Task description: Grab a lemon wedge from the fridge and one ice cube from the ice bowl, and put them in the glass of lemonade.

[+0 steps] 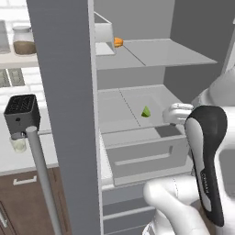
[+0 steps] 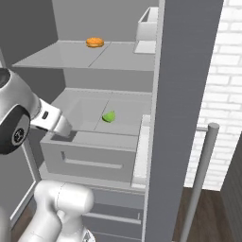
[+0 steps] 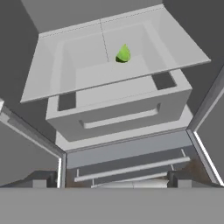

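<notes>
The fridge (image 1: pixel 69 92) stands open. The lemon wedge (image 1: pixel 146 112) (image 2: pixel 109 116) (image 3: pixel 124 54), a tiny yellow-green piece, lies on the middle shelf above a pulled-out drawer (image 3: pixel 118 109). My gripper (image 3: pixel 109 183) hovers in front of that drawer, below and short of the wedge. Its fingertips (image 3: pixel 39 183) are spread wide and hold nothing, so it is open. The hand (image 2: pixel 56 123) (image 1: pixel 176 112) sits at the drawer's front corner. The glass of lemonade (image 1: pixel 18 144) rests on the counter under the black toaster (image 1: pixel 20 112). The ice bowl is out of view.
A small orange item (image 1: pixel 118 42) (image 2: pixel 95 42) lies on the upper shelf beside a white bin (image 2: pixel 147 28). The open doors' long handles (image 1: pixel 43 179) (image 2: pixel 201 179) jut out at either side. A jar (image 1: pixel 24 41) stands on a wall shelf. Lower drawers (image 3: pixel 131 166) lie beneath.
</notes>
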Motion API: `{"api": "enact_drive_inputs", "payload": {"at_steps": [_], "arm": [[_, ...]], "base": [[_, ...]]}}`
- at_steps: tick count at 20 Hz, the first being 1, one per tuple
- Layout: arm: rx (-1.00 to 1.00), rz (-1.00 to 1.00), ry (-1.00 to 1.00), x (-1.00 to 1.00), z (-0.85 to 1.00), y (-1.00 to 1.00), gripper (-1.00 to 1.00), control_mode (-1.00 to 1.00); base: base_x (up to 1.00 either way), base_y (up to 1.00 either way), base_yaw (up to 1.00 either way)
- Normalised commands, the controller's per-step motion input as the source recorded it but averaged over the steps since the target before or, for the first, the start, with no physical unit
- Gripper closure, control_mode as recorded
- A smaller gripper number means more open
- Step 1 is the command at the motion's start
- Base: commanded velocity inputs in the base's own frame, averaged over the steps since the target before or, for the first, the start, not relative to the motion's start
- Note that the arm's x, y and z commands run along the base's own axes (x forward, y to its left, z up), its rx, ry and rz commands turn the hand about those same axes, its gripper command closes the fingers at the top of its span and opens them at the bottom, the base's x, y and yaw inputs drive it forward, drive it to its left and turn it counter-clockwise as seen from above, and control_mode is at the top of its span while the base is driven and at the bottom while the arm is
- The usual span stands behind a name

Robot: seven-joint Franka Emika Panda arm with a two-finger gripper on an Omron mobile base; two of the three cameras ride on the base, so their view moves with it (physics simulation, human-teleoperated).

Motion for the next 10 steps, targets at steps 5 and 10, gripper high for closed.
{"api": "enact_drive_inputs", "payload": {"at_steps": [5, 10], "arm": [[-0.02, -0.19, -0.01, 0.49, -0.18, 0.4, -1.0, -1.0], [0.0, -0.02, 0.0, 0.86, -0.34, -0.19, -1.0, -1.0]], "base": [[0.0, 0.0, 0.0], [0.0, 0.0, 0.0]]}}
